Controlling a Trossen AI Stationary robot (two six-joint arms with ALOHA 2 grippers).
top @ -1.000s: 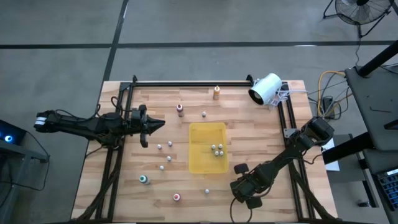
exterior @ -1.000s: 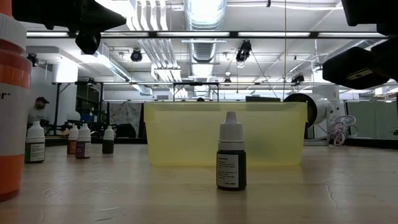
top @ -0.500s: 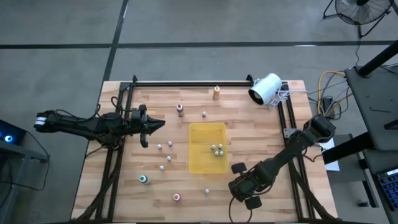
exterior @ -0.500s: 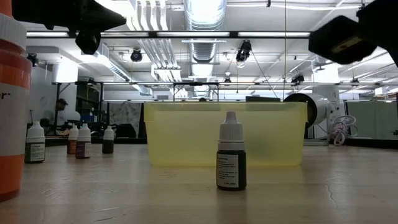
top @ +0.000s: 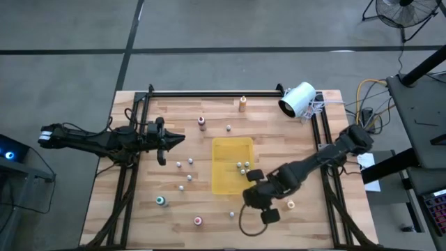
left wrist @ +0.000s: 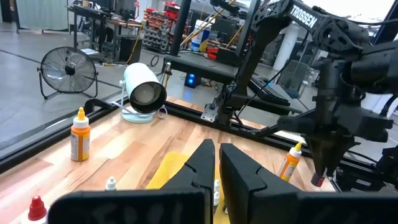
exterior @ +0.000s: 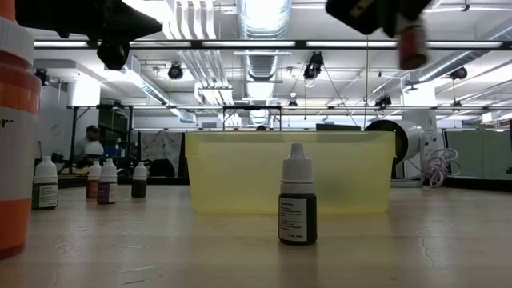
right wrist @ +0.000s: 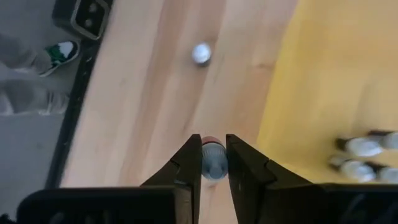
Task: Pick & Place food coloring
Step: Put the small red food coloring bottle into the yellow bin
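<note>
My right gripper [top: 254, 198] hovers above the table just off the near right corner of the yellow tray [top: 224, 174], shut on a small food coloring bottle [right wrist: 213, 160] with a red body. A few whitish bottles [top: 242, 167] lie in the tray. More bottles stand on the wood: small ones [top: 185, 171] left of the tray, a teal-topped one [top: 161, 201], a pink-topped one [top: 198, 221], a maroon one [top: 201, 123], an orange one [top: 242, 104], and an orange-capped one [top: 290, 205] beside my right arm. My left gripper [top: 180, 139] waits, shut, left of the tray. My right gripper pinches the bottle between its two fingers [right wrist: 191, 163] from above, pointing down, one finger on each side of its upper part [right wrist: 213, 149]. The bottle is lifted clear and hangs upright below the fingers, red lower end [exterior: 412, 44] downward.
A white cylinder device [top: 298, 99] lies at the far right corner. Black rails [top: 209, 93] run along the table's far, left and right sides. One small bottle [top: 232, 214] stands near the near edge, left of my right gripper. A person [exterior: 92, 144] shows in the room behind.
My right gripper has risen and swung from the near right part of the table toward the tray, left and farther in, carrying the bottle lifted clear. An orange-capped bottle that the arm had covered now shows on the wood. My left arm has kept still.
</note>
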